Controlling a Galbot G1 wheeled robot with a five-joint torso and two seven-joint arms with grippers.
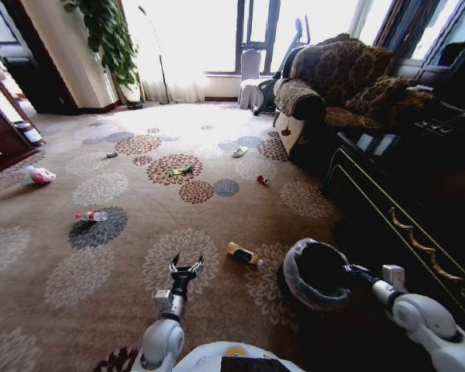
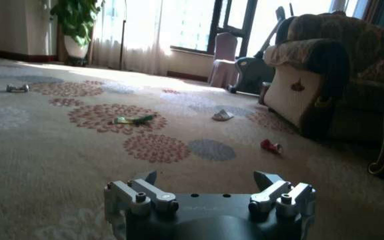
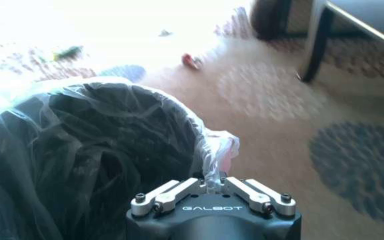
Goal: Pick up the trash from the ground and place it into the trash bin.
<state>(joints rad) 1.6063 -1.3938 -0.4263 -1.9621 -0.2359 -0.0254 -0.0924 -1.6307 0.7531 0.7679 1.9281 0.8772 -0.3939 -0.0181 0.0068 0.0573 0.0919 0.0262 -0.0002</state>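
Observation:
In the head view my left gripper (image 1: pixel 186 267) hangs open and empty low over the carpet, with the amber bottle (image 1: pixel 244 253) lying just to its right. My right gripper (image 1: pixel 349 270) is shut on the rim of the trash bin (image 1: pixel 316 273), a black bucket with a clear liner (image 3: pixel 92 145). The right gripper (image 3: pixel 212 183) pinches liner and rim in the right wrist view. Farther off lie a clear bottle with a red cap (image 1: pixel 91 216), a green wrapper (image 1: pixel 182 169) (image 2: pixel 132 119), a white scrap (image 1: pixel 239 152) (image 2: pixel 222 115), a white-pink bag (image 1: pixel 40 176) and a small red piece (image 1: pixel 262 180) (image 2: pixel 271 146). Both fingers (image 2: pixel 267 179) of the left gripper (image 2: pixel 209 181) stand spread.
A brown sofa (image 1: pixel 333 85) and a dark low cabinet (image 1: pixel 411 201) line the right side. A potted plant (image 1: pixel 108 39) stands at the back left, and a small grey object (image 1: pixel 111 154) lies on the patterned carpet, which is wide and open to the left.

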